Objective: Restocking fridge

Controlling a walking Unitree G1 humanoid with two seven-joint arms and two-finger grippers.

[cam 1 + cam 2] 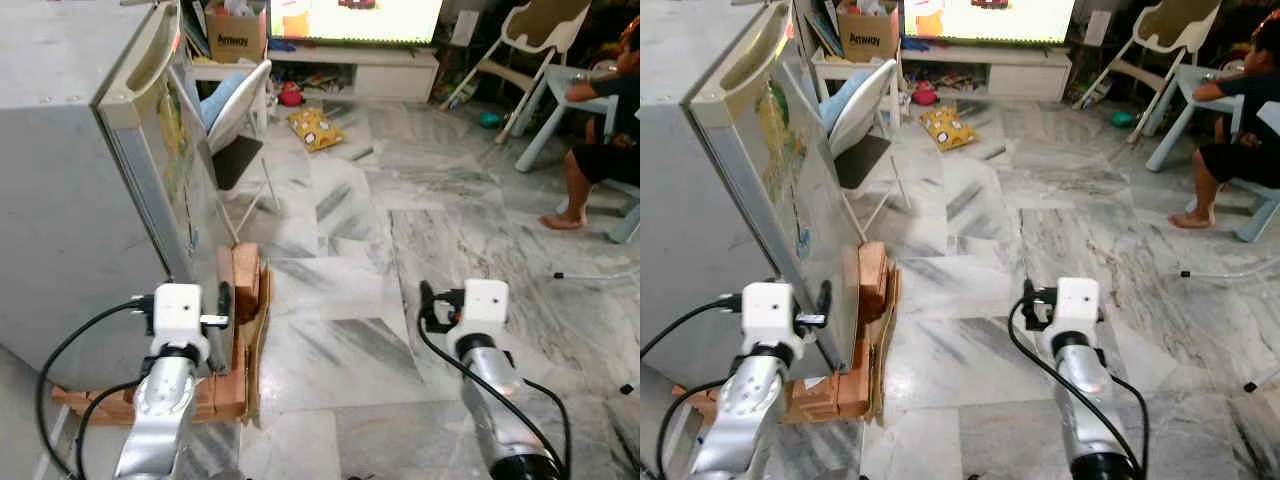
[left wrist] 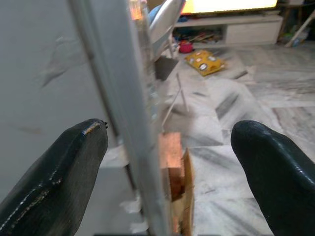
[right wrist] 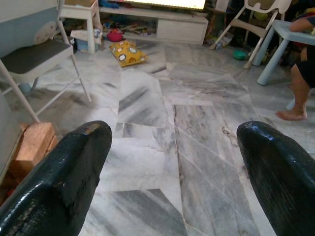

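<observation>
The grey fridge (image 1: 60, 200) stands at my left, its stickered door (image 1: 780, 170) facing the room. My left gripper (image 2: 167, 142) is open at the door's lower free edge (image 2: 123, 113); in the left wrist view that edge stands between the two black fingers (image 2: 59, 172). I cannot tell whether either finger touches it. In the head view the left gripper (image 1: 222, 303) sits low beside the door. My right gripper (image 3: 174, 147) is open with nothing in it, held over the marble floor (image 1: 340, 340) to the right of the fridge.
Orange bricks (image 1: 243, 290) and cardboard lie at the fridge's foot. Behind stand a folding chair (image 1: 235, 120), a yellow cushion (image 1: 315, 127), a TV stand (image 1: 360, 70) and a cardboard box (image 1: 237, 35). A person (image 1: 600, 150) sits far right near a white chair (image 1: 530, 40).
</observation>
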